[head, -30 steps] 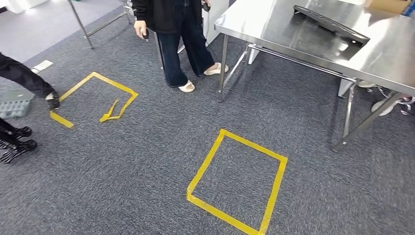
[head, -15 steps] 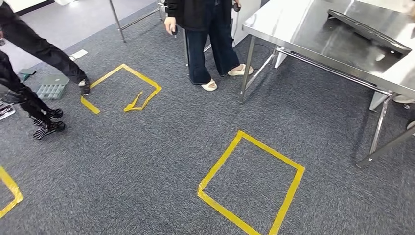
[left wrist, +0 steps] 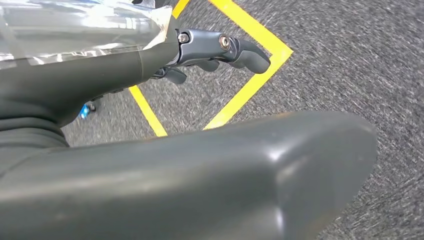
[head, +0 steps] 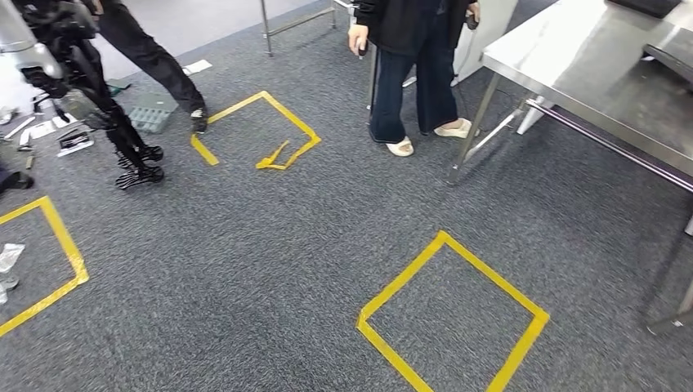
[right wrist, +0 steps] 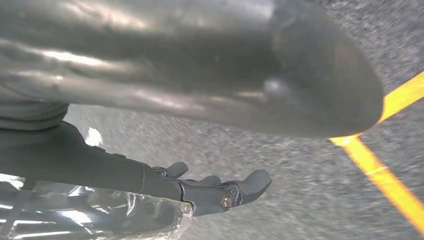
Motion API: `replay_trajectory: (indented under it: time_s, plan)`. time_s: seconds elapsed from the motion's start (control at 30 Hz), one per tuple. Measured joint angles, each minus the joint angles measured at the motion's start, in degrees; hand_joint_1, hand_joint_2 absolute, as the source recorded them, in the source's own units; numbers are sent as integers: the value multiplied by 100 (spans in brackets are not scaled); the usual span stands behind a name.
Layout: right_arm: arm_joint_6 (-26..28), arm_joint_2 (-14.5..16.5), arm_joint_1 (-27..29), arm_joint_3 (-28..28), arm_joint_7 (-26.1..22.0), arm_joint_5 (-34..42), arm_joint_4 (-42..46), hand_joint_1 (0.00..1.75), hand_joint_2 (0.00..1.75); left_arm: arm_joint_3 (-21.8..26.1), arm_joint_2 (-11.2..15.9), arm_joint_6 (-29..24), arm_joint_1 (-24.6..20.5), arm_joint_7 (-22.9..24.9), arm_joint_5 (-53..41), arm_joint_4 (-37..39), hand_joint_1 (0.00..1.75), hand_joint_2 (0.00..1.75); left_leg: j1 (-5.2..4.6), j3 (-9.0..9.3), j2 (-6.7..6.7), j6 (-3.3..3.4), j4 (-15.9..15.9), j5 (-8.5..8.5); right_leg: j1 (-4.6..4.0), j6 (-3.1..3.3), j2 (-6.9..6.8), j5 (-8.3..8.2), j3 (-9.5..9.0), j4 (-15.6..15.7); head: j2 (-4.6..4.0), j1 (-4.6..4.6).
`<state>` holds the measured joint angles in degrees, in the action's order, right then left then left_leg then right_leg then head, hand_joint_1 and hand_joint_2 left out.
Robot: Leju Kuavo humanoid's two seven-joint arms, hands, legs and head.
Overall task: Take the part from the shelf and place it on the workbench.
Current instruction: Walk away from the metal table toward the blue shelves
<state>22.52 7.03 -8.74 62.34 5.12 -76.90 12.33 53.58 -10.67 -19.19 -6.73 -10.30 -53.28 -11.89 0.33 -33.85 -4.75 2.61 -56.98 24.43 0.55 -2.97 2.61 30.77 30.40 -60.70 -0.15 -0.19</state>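
My left hand (left wrist: 100,75) hangs over the grey carpet with its dark fingers (left wrist: 240,50) stretched out and nothing in them. My right hand (right wrist: 100,170) hangs the same way, its fingers (right wrist: 240,190) held straight and empty. Both wrists carry a clear plastic wrap. In the head view the steel workbench (head: 572,73) stands at the upper right. A flat dark part (head: 674,61) lies on it, cut off by the picture's right edge. I cannot see a shelf.
A person (head: 413,73) stands beside the workbench's near leg (head: 470,139). Another person's legs (head: 155,57) and a dark legged machine (head: 106,98) are at the upper left, near a grey tray (head: 151,114). Yellow tape squares (head: 449,310) (head: 253,131) (head: 49,245) mark the carpet.
The camera has swung left, so the whole scene has slid right. The workbench now sits at the right edge, and the legged machine and a third tape square have come into view.
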Motion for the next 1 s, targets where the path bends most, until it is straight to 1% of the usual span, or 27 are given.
replay_trajectory:
  time_s: [0.03, 0.07, 0.1, 0.13, 0.17, 0.2, 0.23, 0.3, 0.33, 0.37, 0.4, 0.43, 0.47, 0.5, 0.53, 0.57, 0.6, 0.63, 0.67, 0.73, 0.8, 0.83, 0.87, 0.9, 0.93, 0.97, 1.0]
  plan:
    - [-3, -4, -7, -13, 1, -2, 0, 0, 0, 3, -5, 0, -2, -4, 1, 0, 0, 0, -1, -11, -63, -26, -1, -15, -8, 11, 116, -116, -138, 312, 0, 1]
    - [-5, -8, -13, -26, 2, -4, 0, 0, 0, 6, -10, 0, -1, -7, 2, 0, 0, 0, -1, -25, -119, -57, 5, -33, -25, 35, 206, -176, -218, 483, 0, -1]
    - [-7, -10, -17, -37, 4, -5, 0, 0, 0, 10, -14, 0, 4, -9, 2, 0, 0, 0, -2, -37, -176, -96, 17, -57, -46, 67, 214, -199, -242, 531, 0, -2]
    - [-8, -12, -19, -47, 8, -7, 1, 0, 0, 15, -15, -1, 15, -10, 2, 0, 0, 0, -1, -50, -236, -138, 43, -87, -56, 97, 137, -223, -253, 543, 0, -2]
    - [-9, -12, -23, -57, 11, -9, 1, 0, 0, 21, -14, -1, 28, -10, 2, 0, 0, 0, -1, -68, -226, -167, 39, -86, -33, 133, 71, -252, -269, 569, 0, -10]
    - [-9, -11, -27, -64, 14, -11, 2, 0, 0, 27, -13, -2, 38, -11, 2, 0, 0, 0, -10, -112, -132, -192, -36, -25, -8, 171, 0, -282, -277, 601, 0, -19]
    - [-10, -10, -27, -69, 15, -14, 1, 0, 0, 32, -10, -3, 41, -11, 2, 0, 0, 0, -19, -205, 10, -212, -227, 111, 16, 216, -80, -308, -282, 634, 0, -33]
    - [-16, -8, -14, -75, 17, -16, 0, 0, 0, 36, -7, -5, 35, -14, 3, 0, 0, 0, -16, -525, 306, -248, -942, 523, 17, 272, -252, -323, -276, 655, 0, -47]
    - [-22, -9, -7, -75, 20, -14, 0, 0, 0, 36, -7, -6, 35, -14, 3, 0, 0, 0, -2, -693, 362, -272, -1314, 683, 10, 287, -345, -323, -269, 654, 0, -49]
    - [-28, -9, -4, -75, 25, -9, 0, 0, 0, 36, -8, -5, 38, -15, 0, 0, 0, 0, 16, -793, 388, -295, -1549, 752, 6, 288, -429, -321, -263, 653, 0, -48]
    - [-35, -10, -5, -75, 31, -2, 0, 0, 0, 36, -8, -5, 44, -15, -3, 0, 0, 0, 39, -784, 410, -316, -1570, 712, 7, 288, -504, -319, -261, 652, 0, -49]
    - [-44, -8, -8, -75, 36, 6, 0, 0, 0, 36, -5, -4, 48, -15, -7, 0, 0, 0, 64, -653, 451, -335, -1354, 575, 13, 281, -573, -313, -265, 650, 0, -50]
    - [-54, -6, -10, -75, 39, 13, -1, 0, 0, 36, -2, -5, 47, -14, -11, 0, 0, 0, 83, -434, 544, -349, -979, 395, 19, 266, -632, -301, -273, 644, 0, -51]
    - [-63, -6, -9, -75, 41, 17, 0, 0, 0, 36, 0, -11, 39, -2, -20, 0, 0, 0, 84, -198, 703, -365, -566, 248, 7, 237, -687, -280, -277, 630, 0, -55]
    - [-72, -6, -5, -75, 43, 19, 1, 0, 0, 36, 0, -30, 25, 23, -35, 0, 0, 0, 76, -19, 822, -349, -238, 149, -10, 202, -739, -255, -281, 611, 0, -53]
    - [-80, -7, -1, -75, 46, 17, 1, 0, 0, 35, -2, -62, 12, 62, -52, 0, 0, 0, 56, 75, 904, -321, -49, 111, -31, 170, -791, -238, -283, 598, 0, -43]
    - [-87, -8, 3, -76, 58, 11, 2, 0, 0, 34, -4, -108, 3, 111, -69, 0, 0, 0, 29, 97, 913, -283, 23, 114, -49, 144, -845, -227, -285, 594, 0, -33]
    - [-95, -4, 2, -79, 74, 1, 2, 0, 0, 34, -3, -154, 3, 156, -82, 0, 0, 0, 11, 82, 833, -226, 34, 105, -56, 120, -907, -221, -295, 597, 0, -21]
    - [-103, 1, -2, -81, 88, -13, 2, 0, 0, 34, -2, -192, 12, 190, -88, 0, 0, 0, 3, 78, 767, -181, 49, 91, -43, 94, -913, -206, -295, 598, 0, -15]
    - [-114, 14, -6, -85, 108, -35, 1, 0, 0, 36, 2, -235, 27, 223, -104, 0, 0, 0, 7, 81, 642, -86, 87, 55, -8, 69, -705, -47, -196, 375, 0, -12]
    - [-123, 27, 17, -86, 116, -45, -2, 0, 0, 35, 1, -246, 16, 230, -115, 0, 0, 0, 13, 74, 511, -22, 104, 28, 26, 99, -404, 285, 136, -344, 0, 4]
    - [-130, 33, 35, -86, 120, -48, -4, 0, 0, 34, -1, -246, 10, 230, -117, 0, 0, 0, 12, 68, 434, -8, 105, 22, 28, 104, -333, 438, 344, -780, 0, 9]
    - [-137, 35, 52, -86, 126, -51, -4, 0, 0, 34, -2, -245, 13, 232, -116, 0, 0, 0, 11, 66, 355, -4, 104, 19, 30, 88, -301, 519, 501, -1092, 0, 14]
    - [-144, 36, 63, -86, 129, -56, -5, 0, 0, 35, -3, -245, 22, 234, -115, 0, 0, 0, 10, 69, 276, -4, 103, 17, 31, 51, -284, 503, 561, -1180, 0, 13]
    - [-146, 37, 68, -87, 132, -61, -5, 0, 0, 36, -3, -245, 32, 236, -115, 0, 0, 0, 12, 75, 198, -8, 102, 14, 34, 0, -268, 393, 507, -1024, 0, 12]
    - [-148, 37, 68, -88, 135, -64, -5, 0, 0, 36, -3, -245, 38, 238, -114, 0, 0, 0, 17, 84, 121, -15, 101, 10, 46, -54, -219, 209, 346, -648, 0, 13]
    - [-148, 38, 68, -90, 135, -67, -5, 0, 0, 36, -4, -245, 39, 239, -114, 0, 0, 0, 23, 87, 49, -28, 101, 4, 67, -95, -87, 22, 148, -189, 0, 15]
